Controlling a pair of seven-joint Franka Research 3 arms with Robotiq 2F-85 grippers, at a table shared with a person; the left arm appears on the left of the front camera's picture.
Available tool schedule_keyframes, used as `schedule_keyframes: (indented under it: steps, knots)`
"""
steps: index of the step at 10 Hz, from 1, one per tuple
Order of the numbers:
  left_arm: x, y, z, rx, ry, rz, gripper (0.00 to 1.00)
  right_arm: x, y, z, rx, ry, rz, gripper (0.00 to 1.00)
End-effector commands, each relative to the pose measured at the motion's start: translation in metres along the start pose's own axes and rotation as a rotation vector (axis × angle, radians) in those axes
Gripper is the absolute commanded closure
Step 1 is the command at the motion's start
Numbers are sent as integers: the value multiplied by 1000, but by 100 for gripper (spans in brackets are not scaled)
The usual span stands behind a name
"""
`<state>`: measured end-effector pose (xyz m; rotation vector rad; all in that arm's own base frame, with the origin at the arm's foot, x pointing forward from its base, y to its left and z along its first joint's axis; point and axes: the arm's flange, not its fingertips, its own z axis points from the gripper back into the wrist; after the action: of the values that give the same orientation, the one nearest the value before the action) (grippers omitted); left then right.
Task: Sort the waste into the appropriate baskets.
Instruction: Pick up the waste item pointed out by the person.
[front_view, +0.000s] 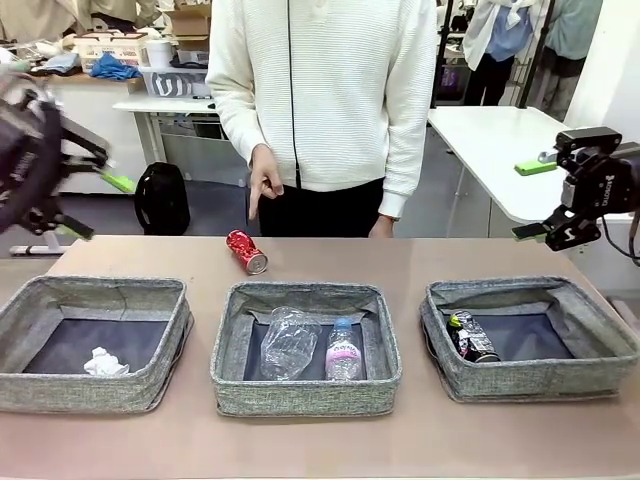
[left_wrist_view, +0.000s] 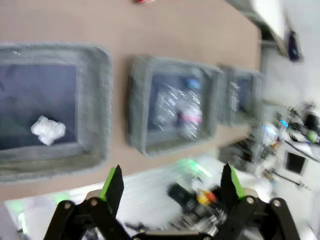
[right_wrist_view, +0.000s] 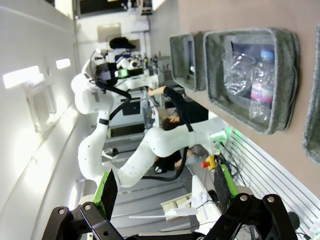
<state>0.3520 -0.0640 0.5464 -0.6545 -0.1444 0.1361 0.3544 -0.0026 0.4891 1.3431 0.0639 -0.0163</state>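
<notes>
Front view alone shows red can whole.

Robotics lab: white robot arm, worktables.

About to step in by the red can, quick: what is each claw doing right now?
Left claw: open, holding nothing.
Right claw: open, holding nothing.

Only the name ROBOTIS on the right claw is showing clearly enough to read. The small bottle is wearing a pink label, but its print is too tiny.
</notes>
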Motion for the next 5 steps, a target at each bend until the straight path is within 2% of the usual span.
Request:
schedule_keyframes:
  steps: [1,2,3,4,5]
  knots:
    - [11,-38,-47,601,-98,81,0,0,4,-1,2,-15,-17,0]
    - [13,-49,-62,615,-145,87,0,0,4,-1,2,-15,-17,0]
    - [13,-58,-66,475,-267,101,0,0,4,-1,2,-15,-17,0]
    - [0,-50,-53,299,-125,-32,0,0,4,-1,2,-15,-17,0]
    - [0,-50,-53,299,-125,-32,0,0,4,-1,2,-15,-17,0]
